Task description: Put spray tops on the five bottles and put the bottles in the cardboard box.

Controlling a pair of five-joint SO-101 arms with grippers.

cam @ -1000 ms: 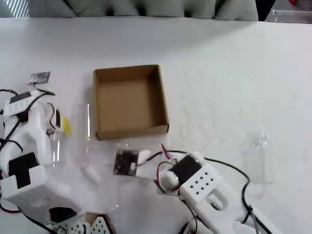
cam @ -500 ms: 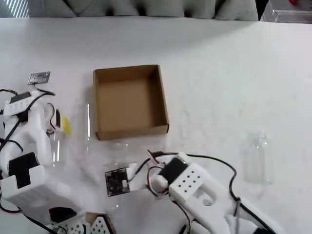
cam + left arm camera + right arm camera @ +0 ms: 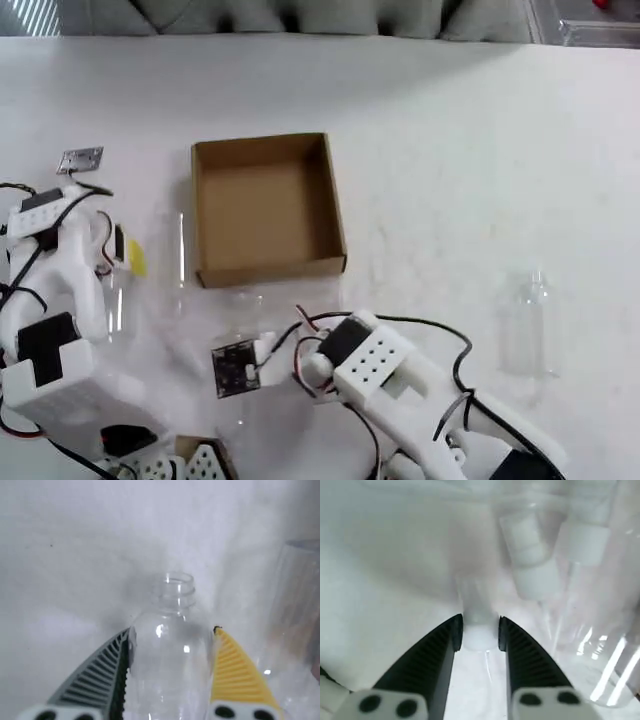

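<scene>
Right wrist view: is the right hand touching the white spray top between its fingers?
Touching. Right wrist view: the right hand clamps the spray top on both sides, no gap.

White table (image 3: 450,120), cardboard box (image 3: 272,270), clear bottle (image 3: 527,320)

My left arm (image 3: 55,300) sits folded low, left hand (image 3: 172,630) clamped around a bottle (image 3: 170,672) | my right arm (image 3: 400,388) lies stretched forward and low, right hand (image 3: 480,619) pinching a white spray top (image 3: 480,636)
</scene>
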